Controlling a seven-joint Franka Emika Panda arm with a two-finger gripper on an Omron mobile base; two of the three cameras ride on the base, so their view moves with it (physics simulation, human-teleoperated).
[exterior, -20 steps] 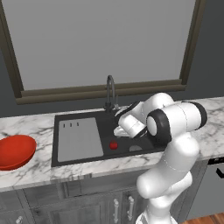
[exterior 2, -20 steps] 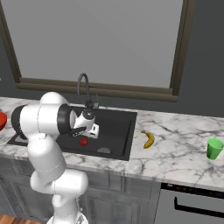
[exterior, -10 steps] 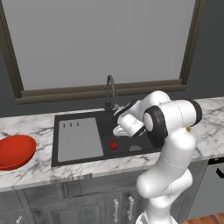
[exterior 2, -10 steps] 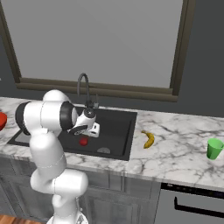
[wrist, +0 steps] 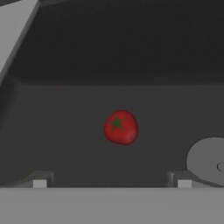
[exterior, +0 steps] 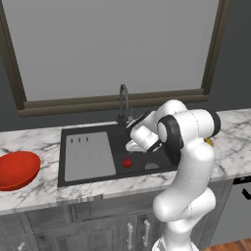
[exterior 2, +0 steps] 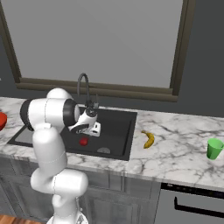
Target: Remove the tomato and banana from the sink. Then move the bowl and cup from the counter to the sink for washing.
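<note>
Tomato (wrist: 121,127) on black sink (exterior: 117,139) floor | claw (wrist: 112,179) wide open, empty | marble counter (exterior 2: 175,151)

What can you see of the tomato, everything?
The tomato is a small, glossy red ball with a green star-shaped calyx facing the hand camera. It sits alone on the dark floor of the sink, left of the grey drain disc. Nothing touches it but the basin floor; the open hand is above, fingers clear of it.

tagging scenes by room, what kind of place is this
A kitchen, rendered rather than real. A black sink with a curved faucet is set into a white marble counter above grey cabinet fronts, under a large window.
</note>
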